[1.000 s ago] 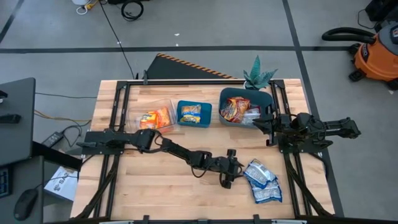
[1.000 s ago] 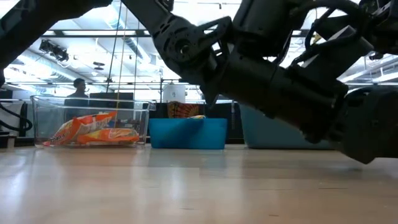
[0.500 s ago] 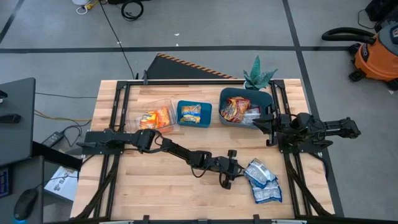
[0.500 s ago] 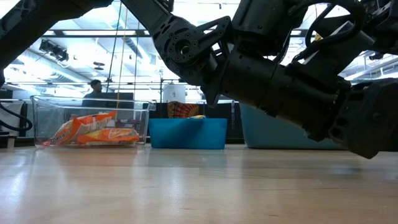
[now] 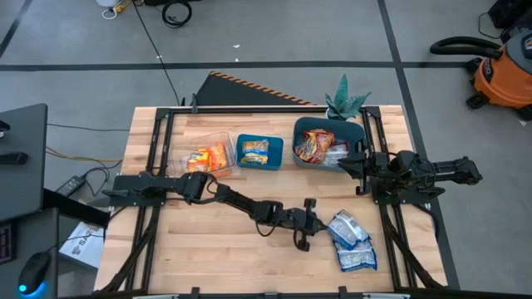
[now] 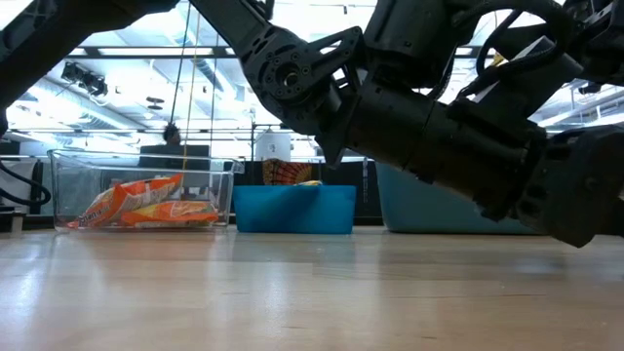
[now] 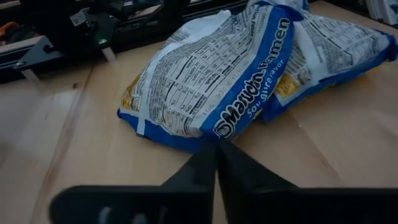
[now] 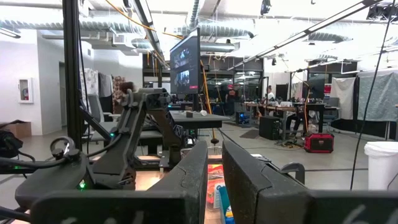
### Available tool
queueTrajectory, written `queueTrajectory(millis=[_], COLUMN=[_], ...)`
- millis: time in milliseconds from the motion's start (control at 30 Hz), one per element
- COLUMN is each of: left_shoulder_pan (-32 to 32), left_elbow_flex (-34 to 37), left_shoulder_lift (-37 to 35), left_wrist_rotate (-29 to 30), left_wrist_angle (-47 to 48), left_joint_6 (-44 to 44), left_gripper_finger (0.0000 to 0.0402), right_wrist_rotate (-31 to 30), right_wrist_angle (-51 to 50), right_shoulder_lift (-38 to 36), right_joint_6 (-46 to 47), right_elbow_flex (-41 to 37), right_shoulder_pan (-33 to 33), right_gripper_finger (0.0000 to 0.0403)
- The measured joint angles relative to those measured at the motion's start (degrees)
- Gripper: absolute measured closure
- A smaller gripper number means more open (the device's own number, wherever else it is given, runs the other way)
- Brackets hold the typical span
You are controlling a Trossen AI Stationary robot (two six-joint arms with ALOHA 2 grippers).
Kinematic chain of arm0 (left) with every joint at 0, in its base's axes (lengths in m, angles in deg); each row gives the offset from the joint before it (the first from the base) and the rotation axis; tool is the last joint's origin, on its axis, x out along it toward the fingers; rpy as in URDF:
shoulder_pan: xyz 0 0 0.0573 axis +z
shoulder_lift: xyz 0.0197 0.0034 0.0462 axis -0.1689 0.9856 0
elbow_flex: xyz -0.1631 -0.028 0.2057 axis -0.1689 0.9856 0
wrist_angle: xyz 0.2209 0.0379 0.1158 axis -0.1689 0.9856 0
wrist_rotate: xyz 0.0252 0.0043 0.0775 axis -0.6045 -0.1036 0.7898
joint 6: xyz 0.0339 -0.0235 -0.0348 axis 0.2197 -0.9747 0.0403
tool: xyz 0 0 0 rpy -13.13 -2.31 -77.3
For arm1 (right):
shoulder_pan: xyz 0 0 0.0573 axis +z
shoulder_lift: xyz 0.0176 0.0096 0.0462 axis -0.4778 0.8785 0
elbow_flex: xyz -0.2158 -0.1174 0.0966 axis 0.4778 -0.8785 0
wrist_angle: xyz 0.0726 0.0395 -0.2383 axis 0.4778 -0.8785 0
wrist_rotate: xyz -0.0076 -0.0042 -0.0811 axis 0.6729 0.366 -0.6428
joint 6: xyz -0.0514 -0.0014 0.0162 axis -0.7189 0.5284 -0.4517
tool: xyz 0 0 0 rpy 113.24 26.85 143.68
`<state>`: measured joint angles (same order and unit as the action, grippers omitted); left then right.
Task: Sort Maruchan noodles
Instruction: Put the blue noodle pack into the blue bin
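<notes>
Crinkly blue-white packets (image 5: 351, 241) lie heaped on the pale wooden bench (image 5: 208, 257) at about four o'clock. The nearest one (image 7: 211, 78) is flat and oblong, its long axis slanting diagonally away from the left tool (image 7: 216, 149), with "Maruchan" readable along its blue edge. That tool is clenched, tips pinching the wrapper's near edge. The right tool (image 5: 360, 169) hangs nearly closed by the teal bin (image 5: 304, 129).
</notes>
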<state>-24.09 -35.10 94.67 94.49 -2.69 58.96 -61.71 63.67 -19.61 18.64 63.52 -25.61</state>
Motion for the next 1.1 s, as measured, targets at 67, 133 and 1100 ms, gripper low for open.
queueTrajectory(millis=[67, 133, 1100], left_shoulder_pan=[0.19, 0.38, 1.96], left_elbow_flex=[0.0, 0.05, 0.04], left_shoulder_lift=[0.0, -0.39, -18.7], left_wrist_rotate=[0.02, 0.0, 15.45], left_wrist_angle=[-0.15, 0.21, 23.85], left_joint_6=[-0.25, -0.05, 12.14], left_gripper_finger=[0.0394, 0.0393, 0.0399], right_wrist_rotate=[0.0, 0.0, 0.01], right_wrist_angle=[0.0, 0.0, -0.03], right_shoulder_lift=[0.0, 0.0, -0.01], right_joint_6=[-0.02, -0.01, -0.02], right_elbow_flex=[0.0, 0.0, 0.0], right_shoulder_pan=[-0.01, 0.0, -0.01], right_gripper_finger=[0.0348, 0.0348, 0.0348])
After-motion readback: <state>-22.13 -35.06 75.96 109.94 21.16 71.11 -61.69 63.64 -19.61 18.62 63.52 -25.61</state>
